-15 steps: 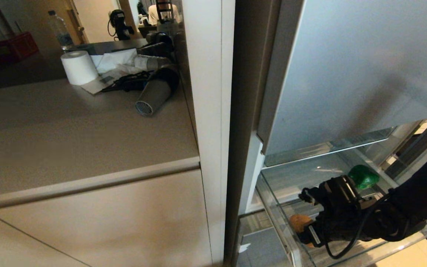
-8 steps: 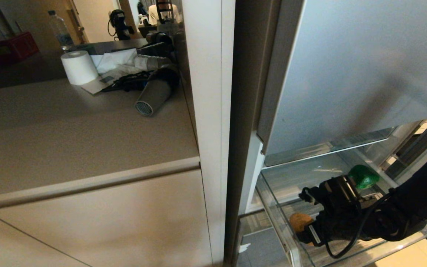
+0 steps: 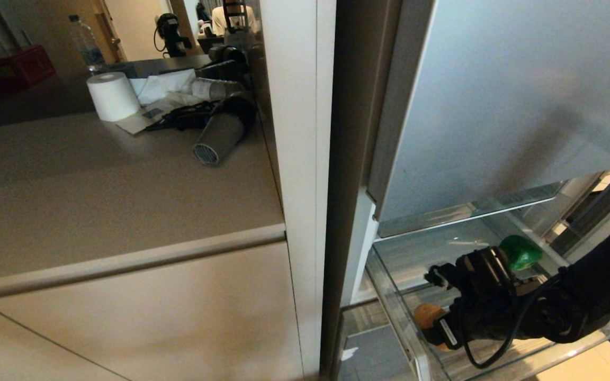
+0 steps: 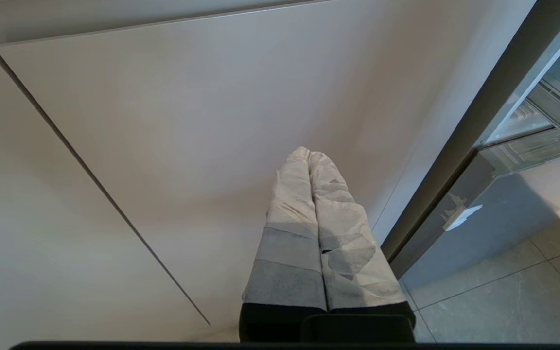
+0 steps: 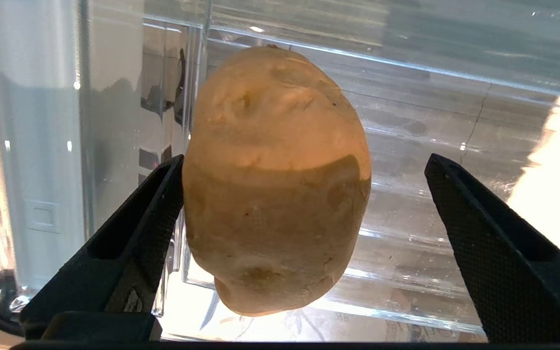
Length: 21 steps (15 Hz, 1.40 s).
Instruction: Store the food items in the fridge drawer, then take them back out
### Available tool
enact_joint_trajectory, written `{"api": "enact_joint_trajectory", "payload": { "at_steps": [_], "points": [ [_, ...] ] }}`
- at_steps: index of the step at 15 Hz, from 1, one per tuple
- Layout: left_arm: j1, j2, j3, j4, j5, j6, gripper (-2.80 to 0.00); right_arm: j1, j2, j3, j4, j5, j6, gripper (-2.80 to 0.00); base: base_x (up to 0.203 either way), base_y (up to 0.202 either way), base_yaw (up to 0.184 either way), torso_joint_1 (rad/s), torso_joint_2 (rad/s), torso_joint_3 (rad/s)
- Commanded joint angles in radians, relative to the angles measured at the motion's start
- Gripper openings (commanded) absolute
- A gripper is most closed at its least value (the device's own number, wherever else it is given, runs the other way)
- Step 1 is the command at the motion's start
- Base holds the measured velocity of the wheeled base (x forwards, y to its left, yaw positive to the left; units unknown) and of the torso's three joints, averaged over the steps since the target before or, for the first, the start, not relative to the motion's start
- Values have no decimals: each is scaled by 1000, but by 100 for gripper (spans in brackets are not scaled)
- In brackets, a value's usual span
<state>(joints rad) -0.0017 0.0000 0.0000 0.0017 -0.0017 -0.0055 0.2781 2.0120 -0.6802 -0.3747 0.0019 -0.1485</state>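
The fridge drawer (image 3: 389,296) is pulled out, a see-through bin low on the right. Inside it, a tan potato (image 3: 422,313) lies near the front left corner and a green bell pepper (image 3: 521,253) sits further back. My right gripper (image 3: 436,328) reaches into the drawer and stands open around the potato (image 5: 275,180). One black finger (image 5: 148,218) touches the potato's side, while the other finger (image 5: 484,233) is well apart from it. The potato rests on the ribbed drawer floor (image 5: 416,204). My left gripper (image 4: 307,154) is shut and empty, parked before a beige cabinet door (image 4: 163,121).
A glass shelf (image 3: 469,211) and the silver-blue fridge panel (image 3: 511,95) hang just above the drawer. On the counter (image 3: 98,185) to the left are a white paper roll (image 3: 113,96), a hair dryer (image 3: 220,135) and a bottle (image 3: 84,43).
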Motion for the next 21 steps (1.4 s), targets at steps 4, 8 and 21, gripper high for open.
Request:
{"api": "enact_joint_trajectory", "payload": {
  "at_steps": [4, 8, 21],
  "points": [
    [0, 2, 0, 0, 0, -1, -280, 15, -7, 4, -3, 1, -12, 0, 0, 0, 0, 0, 0, 0],
    [0, 2, 0, 0, 0, -1, -280, 21, -2, -1, -3, 0, -14, 0, 0, 0, 0, 0, 0, 0],
    [0, 2, 0, 0, 0, -1, -280, 20, 10, 10, -1, 0, -11, -280, 0, 0, 0, 0, 0, 0]
  ]
}}
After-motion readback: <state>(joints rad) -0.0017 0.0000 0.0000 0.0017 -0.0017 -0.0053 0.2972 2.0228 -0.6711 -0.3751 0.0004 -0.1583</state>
